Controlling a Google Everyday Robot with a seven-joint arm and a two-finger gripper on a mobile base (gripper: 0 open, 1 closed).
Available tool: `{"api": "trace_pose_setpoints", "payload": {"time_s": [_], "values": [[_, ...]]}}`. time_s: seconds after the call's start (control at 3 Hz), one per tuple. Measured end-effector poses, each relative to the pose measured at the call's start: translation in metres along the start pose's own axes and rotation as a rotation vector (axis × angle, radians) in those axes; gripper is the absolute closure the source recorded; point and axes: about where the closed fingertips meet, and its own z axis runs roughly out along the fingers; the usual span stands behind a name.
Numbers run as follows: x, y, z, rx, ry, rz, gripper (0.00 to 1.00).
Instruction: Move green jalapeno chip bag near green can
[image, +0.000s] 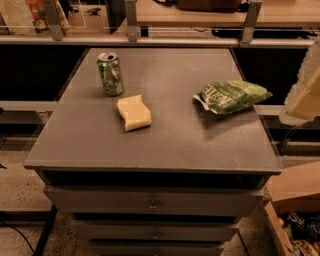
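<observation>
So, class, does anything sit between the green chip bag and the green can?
A yellow sponge lies between green jalapeno chip bag and green can, slightly frontward of the direct line. Nothing separates the gripper, at right edge, from the bag.

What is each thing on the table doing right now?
green can: standing upright at the back left.
sponge: lying flat, close to the can but apart from it.
green jalapeno chip bag: lying flat on the right, not yet near the can.
gripper: at the right edge of the view, holding nothing.
drawers: shut.
</observation>
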Motion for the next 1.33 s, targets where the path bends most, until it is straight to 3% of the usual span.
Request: {"api": "trace_pose_setpoints", "payload": {"time_s": [0.33, 0.67, 1.0, 1.33], "values": [[0.0, 0.0, 0.0, 0.0, 0.0, 0.0, 0.0], [-0.004, -0.014, 0.018, 0.032, 0.024, -0.046, 0.0], [-0.003, -0.035, 0.06, 0.07, 0.074, -0.13, 0.0], [0.012, -0.057, 0.104, 0.076, 0.106, -0.158, 0.0]]}}
